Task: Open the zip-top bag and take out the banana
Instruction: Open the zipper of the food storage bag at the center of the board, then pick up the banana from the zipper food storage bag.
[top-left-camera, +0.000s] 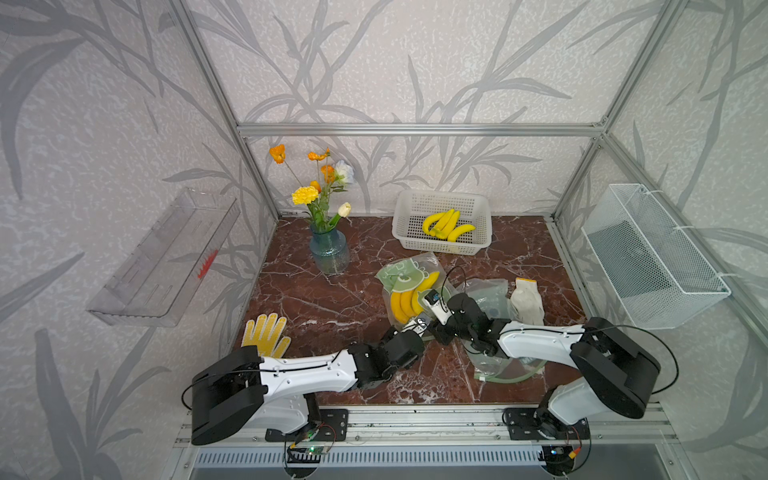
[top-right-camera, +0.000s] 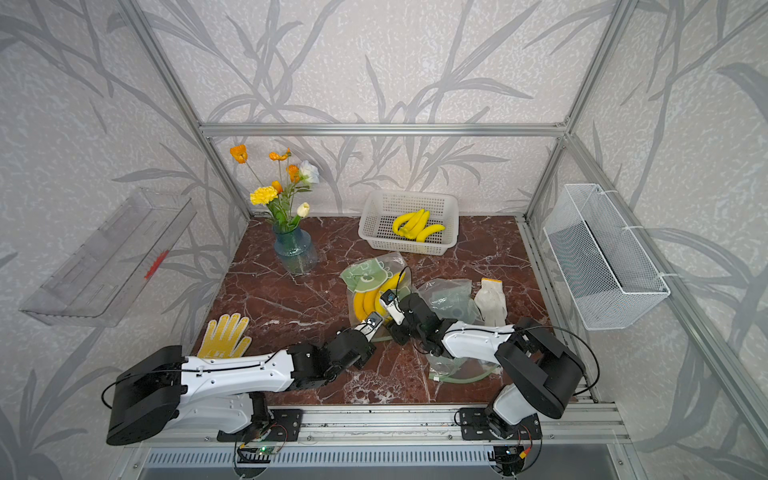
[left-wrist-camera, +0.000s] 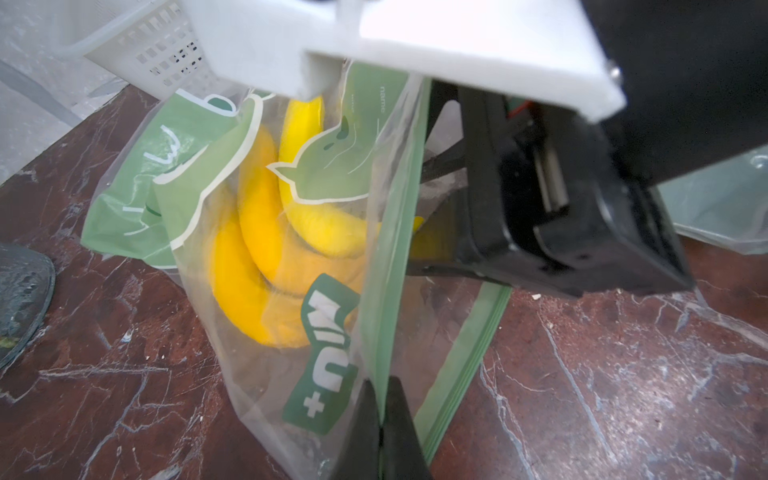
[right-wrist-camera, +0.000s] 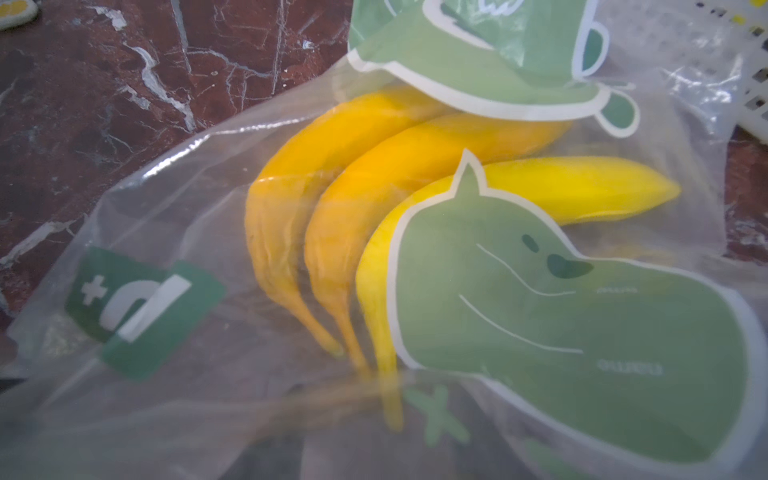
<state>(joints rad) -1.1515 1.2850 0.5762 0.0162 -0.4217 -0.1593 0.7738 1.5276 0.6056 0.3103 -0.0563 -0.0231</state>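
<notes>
The clear zip-top bag (top-left-camera: 409, 272) with green cartoon print lies mid-table, and a bunch of three yellow bananas (top-left-camera: 405, 305) shows inside it. My left gripper (left-wrist-camera: 380, 419) is shut on the bag's green zip strip (left-wrist-camera: 390, 291) and holds that edge up. The right gripper (left-wrist-camera: 419, 216) reaches into the bag's mouth from the other side. Its two black fingers (left-wrist-camera: 440, 160) stand apart, with a bit of yellow between them. In the right wrist view the bananas (right-wrist-camera: 374, 187) lie behind the bag film, stems toward the camera, and the film hides the fingers.
A white basket (top-left-camera: 400, 232) holding more bananas stands at the back. A blue vase (top-left-camera: 329, 253) of flowers is back left. A yellow glove (top-left-camera: 266, 332) lies front left and a white glove (top-left-camera: 527, 301) on the right. Other clear bags (top-left-camera: 492, 291) lie under the right arm.
</notes>
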